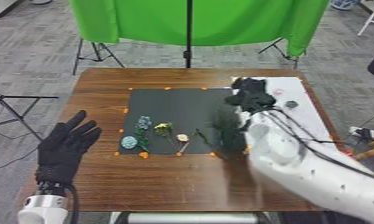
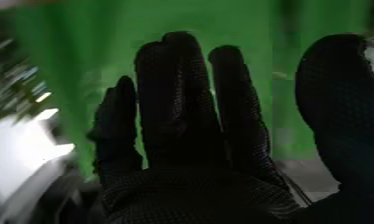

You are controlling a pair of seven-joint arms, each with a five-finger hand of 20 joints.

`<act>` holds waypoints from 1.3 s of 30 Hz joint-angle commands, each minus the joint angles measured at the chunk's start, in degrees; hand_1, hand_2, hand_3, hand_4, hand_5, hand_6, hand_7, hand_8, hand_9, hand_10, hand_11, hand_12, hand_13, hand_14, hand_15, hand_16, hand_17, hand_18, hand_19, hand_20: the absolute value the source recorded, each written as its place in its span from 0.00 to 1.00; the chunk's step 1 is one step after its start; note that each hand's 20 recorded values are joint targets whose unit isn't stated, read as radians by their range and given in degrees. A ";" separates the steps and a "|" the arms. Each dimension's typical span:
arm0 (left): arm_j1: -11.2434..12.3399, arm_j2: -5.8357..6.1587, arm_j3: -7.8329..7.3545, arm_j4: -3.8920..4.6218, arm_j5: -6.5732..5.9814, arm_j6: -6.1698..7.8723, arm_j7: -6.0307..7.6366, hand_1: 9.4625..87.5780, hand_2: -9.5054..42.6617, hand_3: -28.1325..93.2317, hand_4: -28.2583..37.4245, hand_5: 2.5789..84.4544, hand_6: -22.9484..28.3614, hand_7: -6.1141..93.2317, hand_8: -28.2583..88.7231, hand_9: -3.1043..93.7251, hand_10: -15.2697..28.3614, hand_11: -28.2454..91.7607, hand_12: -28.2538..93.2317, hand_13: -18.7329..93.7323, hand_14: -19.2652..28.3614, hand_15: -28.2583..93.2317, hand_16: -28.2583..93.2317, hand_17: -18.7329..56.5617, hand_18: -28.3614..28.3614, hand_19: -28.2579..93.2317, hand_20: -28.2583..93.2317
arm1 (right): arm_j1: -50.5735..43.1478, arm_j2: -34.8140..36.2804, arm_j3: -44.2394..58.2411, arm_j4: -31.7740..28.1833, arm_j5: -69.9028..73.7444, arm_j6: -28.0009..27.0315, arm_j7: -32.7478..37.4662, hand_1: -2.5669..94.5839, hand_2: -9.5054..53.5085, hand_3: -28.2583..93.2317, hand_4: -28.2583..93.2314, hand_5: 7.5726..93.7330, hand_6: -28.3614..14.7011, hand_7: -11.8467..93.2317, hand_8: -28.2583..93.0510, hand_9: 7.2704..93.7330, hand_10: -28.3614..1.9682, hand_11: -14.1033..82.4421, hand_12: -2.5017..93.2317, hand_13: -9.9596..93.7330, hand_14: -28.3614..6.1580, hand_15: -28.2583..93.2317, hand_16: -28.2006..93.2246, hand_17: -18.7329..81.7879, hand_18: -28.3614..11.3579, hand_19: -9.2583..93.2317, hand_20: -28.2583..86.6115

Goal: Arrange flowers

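Brown wooden table [image 1: 102,97] under a black mat [image 1: 170,105]; flowers [image 1: 162,126] lie near its closest edge; my left hand [image 1: 64,152], fingers spread, beside it; my right hand [image 1: 252,99], fingers straight, released, at its far right corner.

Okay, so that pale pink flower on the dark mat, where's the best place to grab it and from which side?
Probably by its stem, just below the bloom, coming from above and pinching across it. The pale pink flower lies flat, its thin stem running toward the robot, with the yellow flower close on its left.
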 commanded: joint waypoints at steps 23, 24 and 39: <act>0.28 -2.15 -0.92 -0.14 0.97 0.04 -1.09 0.13 0.37 0.86 0.00 0.46 0.64 0.17 0.17 0.43 0.84 0.44 0.32 0.40 1.00 0.66 0.16 0.14 0.97 0.69 0.36 | -0.49 2.71 7.20 15.26 11.58 -19.44 5.45 0.36 0.00 0.90 0.00 0.53 0.75 0.27 0.12 0.58 0.40 0.31 0.16 0.64 0.46 0.73 0.30 0.37 0.15 0.82 0.60; 0.20 -2.07 -0.91 -0.10 0.98 0.08 -1.20 0.13 0.37 0.86 0.00 0.46 0.64 0.17 0.17 0.43 0.84 0.44 0.32 0.40 1.00 0.66 0.16 0.14 0.97 0.69 0.36 | -0.18 2.51 6.38 15.54 10.71 -19.32 5.23 0.37 0.00 0.89 0.00 0.55 0.76 0.27 0.11 0.60 0.42 0.31 0.16 0.65 0.48 0.73 0.31 0.38 0.14 0.82 0.60; 0.68 -1.25 -0.87 -0.29 0.11 0.88 -0.56 0.13 0.37 0.86 0.00 0.47 0.65 0.17 0.17 0.43 0.84 0.44 0.32 0.40 1.00 0.66 0.16 0.14 0.97 0.69 0.36 | -3.08 4.58 4.20 12.01 0.72 -8.60 2.56 0.60 0.00 0.75 0.00 0.93 0.81 0.25 0.23 1.00 0.76 0.24 0.35 0.83 0.74 0.66 0.46 0.46 0.23 0.89 0.59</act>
